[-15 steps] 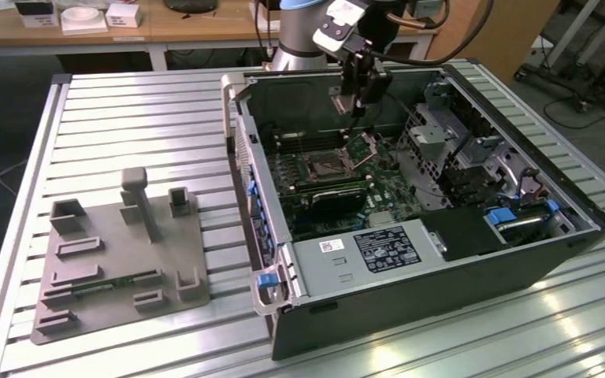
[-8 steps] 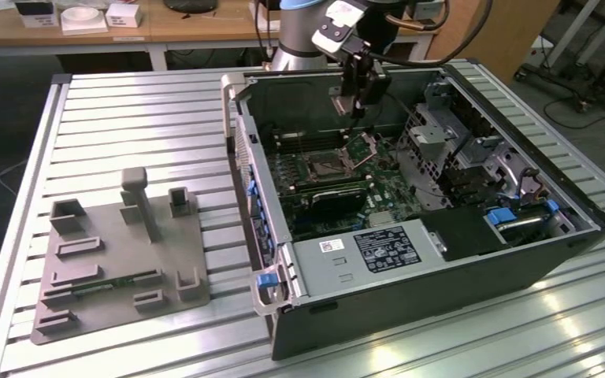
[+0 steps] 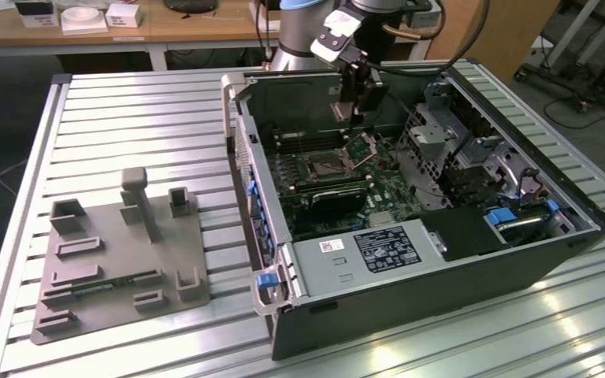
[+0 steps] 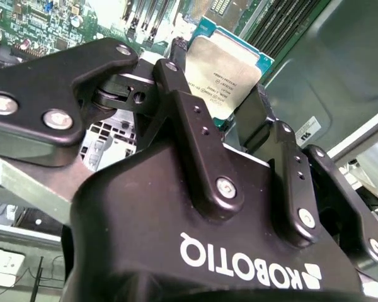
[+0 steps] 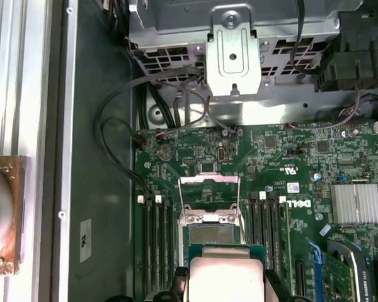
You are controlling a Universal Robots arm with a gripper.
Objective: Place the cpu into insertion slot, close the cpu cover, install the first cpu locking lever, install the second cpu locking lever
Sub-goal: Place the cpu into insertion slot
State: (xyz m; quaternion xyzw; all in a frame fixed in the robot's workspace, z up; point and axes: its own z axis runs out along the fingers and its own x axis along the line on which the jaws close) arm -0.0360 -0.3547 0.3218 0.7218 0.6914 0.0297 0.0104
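My gripper [image 4: 218, 94] pinches the cpu [image 4: 225, 63], silvery-topped, green-rimmed, over the open computer case [image 3: 439, 307]. The case lies on a slatted metal surface [image 3: 124, 110], wooden desk [image 3: 192, 27] behind.

In the second wrist view, my fingers [image 4: 195, 132] cover the lower edge of the cpu [image 4: 223, 63]. In the first wrist view, the cpu [image 5: 225, 277] runs off the picture's edge and hides much of the insertion slot [image 5: 213, 234]. In the exterior view, the cpu at my gripper [image 3: 351, 110] is small but can be made out.
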